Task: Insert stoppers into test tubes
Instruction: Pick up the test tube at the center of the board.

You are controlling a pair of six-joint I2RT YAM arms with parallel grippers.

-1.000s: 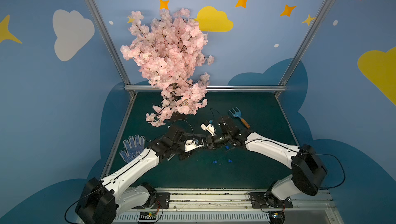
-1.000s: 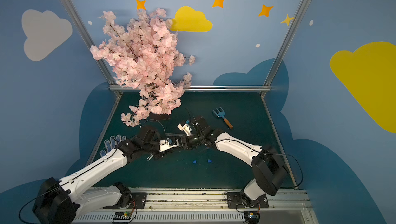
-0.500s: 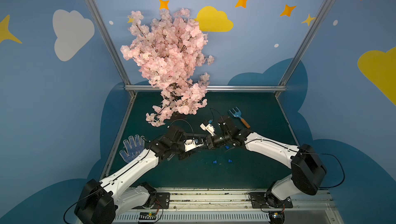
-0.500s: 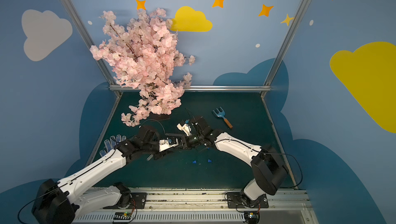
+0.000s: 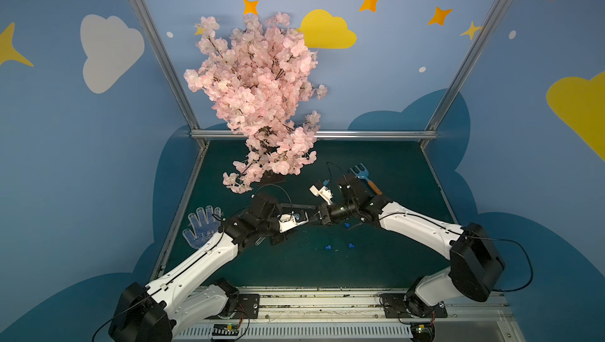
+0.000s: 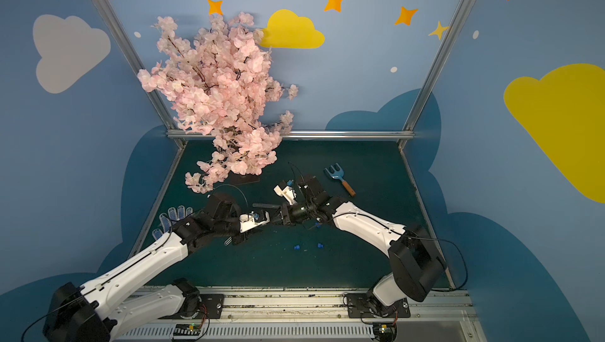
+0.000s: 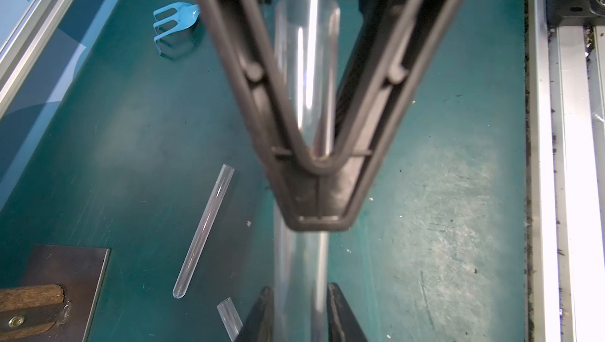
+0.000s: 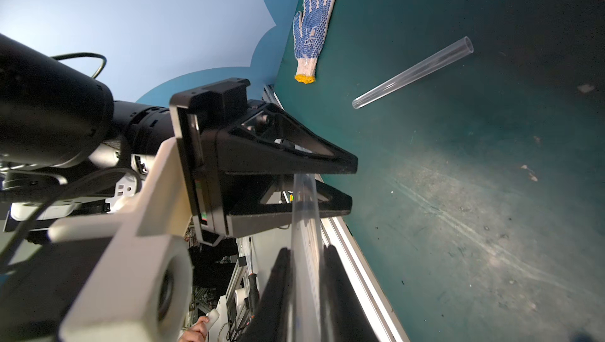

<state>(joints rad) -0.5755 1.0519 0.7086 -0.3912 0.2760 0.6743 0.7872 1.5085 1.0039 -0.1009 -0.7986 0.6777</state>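
Both arms meet over the middle of the green table (image 5: 376,268). One clear test tube (image 7: 301,258) spans between them. My left gripper (image 7: 299,307) has its jaw tips against both sides of one end. My right gripper (image 8: 306,275) is shut on the same test tube (image 8: 306,226), which runs lengthwise between its fingers (image 7: 357,147). A second test tube (image 7: 204,230) lies loose on the table, and the end of a third test tube (image 7: 229,315) shows beside it. Three blue stoppers (image 5: 326,247) (image 5: 351,245) (image 5: 346,225) lie on the table under and in front of the right arm.
A blue toy rake (image 5: 363,176) lies behind the right arm. A dotted work glove (image 5: 203,229) lies at the table's left edge. A pink blossom tree (image 5: 262,95) stands at the back left on a dark base plate (image 7: 62,278).
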